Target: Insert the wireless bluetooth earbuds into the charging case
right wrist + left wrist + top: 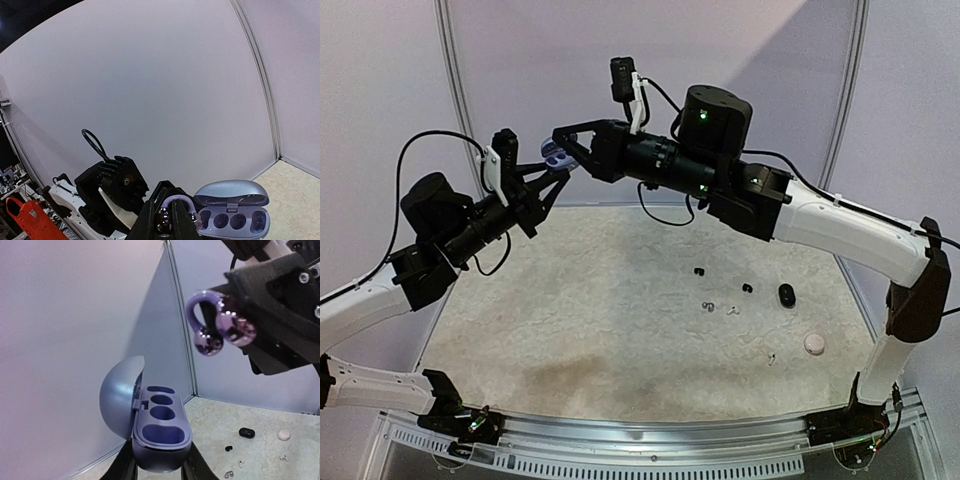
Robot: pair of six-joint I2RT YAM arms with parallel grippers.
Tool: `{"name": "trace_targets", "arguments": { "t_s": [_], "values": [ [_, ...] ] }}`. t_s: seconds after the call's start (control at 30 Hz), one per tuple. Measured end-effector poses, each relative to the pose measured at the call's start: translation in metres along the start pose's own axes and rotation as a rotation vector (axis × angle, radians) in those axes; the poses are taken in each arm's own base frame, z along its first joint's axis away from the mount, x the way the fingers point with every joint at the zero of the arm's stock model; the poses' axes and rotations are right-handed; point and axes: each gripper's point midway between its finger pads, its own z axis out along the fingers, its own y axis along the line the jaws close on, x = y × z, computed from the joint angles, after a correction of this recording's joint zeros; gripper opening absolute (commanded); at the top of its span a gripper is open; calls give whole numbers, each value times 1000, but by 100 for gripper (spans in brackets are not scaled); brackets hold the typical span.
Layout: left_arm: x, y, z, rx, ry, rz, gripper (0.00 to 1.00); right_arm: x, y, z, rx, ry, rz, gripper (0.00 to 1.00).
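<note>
High above the table, my left gripper point(160, 466) is shut on the base of a lavender charging case point(161, 434). Its lid point(119, 399) is swung open and the wells show empty. The case point(556, 154) hangs at the upper left in the top view. My right gripper point(168, 221) is shut on a purple clip-shaped earbud point(175, 204), held just beside the case point(232, 211) and apart from it. From the left wrist the earbud point(220, 325) hangs above and right of the case. More earbuds lie on the table: black point(698, 271), silvery point(707, 306), white point(732, 310).
A black pebble case point(787, 295) and a white round case point(815, 344) lie on the mat at the right, with a black earbud point(748, 288) and a white one point(772, 357) near them. White walls point(520, 60) close the back.
</note>
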Motion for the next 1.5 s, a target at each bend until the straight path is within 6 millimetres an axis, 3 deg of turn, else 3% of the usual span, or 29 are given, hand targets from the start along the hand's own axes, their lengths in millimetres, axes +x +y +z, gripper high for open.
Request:
{"name": "trace_targets", "arguments": {
  "t_s": [0.23,0.5,0.93,1.5],
  "values": [
    [-9,-5,-5,8,-19,-39,0,0,13,4,83,-30,-29,9],
    [-20,-8,-15,10,-49,-55,0,24,-10,11,211,4,-78,9],
    [-6,-8,-15,1,-4,-74,0,29,-25,19,274,-3,-122,8],
    [0,-5,-15,-19,23,-73,0,44,-19,25,297,35,-195,9]
  ]
}}
